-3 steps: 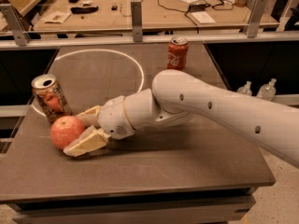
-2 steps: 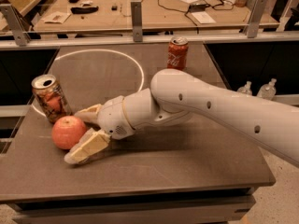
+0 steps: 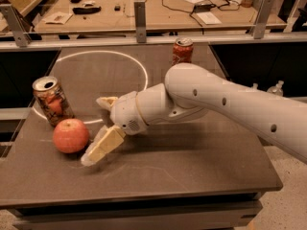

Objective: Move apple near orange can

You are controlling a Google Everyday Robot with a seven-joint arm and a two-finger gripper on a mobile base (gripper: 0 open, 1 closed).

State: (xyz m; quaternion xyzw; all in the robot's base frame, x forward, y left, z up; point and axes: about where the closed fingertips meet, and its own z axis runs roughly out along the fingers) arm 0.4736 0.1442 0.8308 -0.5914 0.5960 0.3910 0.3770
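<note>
The reddish-orange apple (image 3: 71, 135) rests on the dark table (image 3: 192, 171) at the left, just in front of and close to the orange can (image 3: 52, 101), which stands upright with a silver open top. My gripper (image 3: 101, 126) is just right of the apple, open and empty. Its near finger (image 3: 103, 145) lies low beside the apple and its far finger (image 3: 108, 102) points left behind it. The apple sits outside the jaws, at their left edge.
A red can (image 3: 182, 51) stands upright at the table's back, right of centre. A white circle line (image 3: 139, 63) is marked on the tabletop. Behind a metal rail (image 3: 144, 40) is a wooden bench with cables and small items. Plastic bottles (image 3: 277, 87) stand at right.
The gripper has opened a little wider and drawn back a little to the right. The apple stays on the table beside the orange can.
</note>
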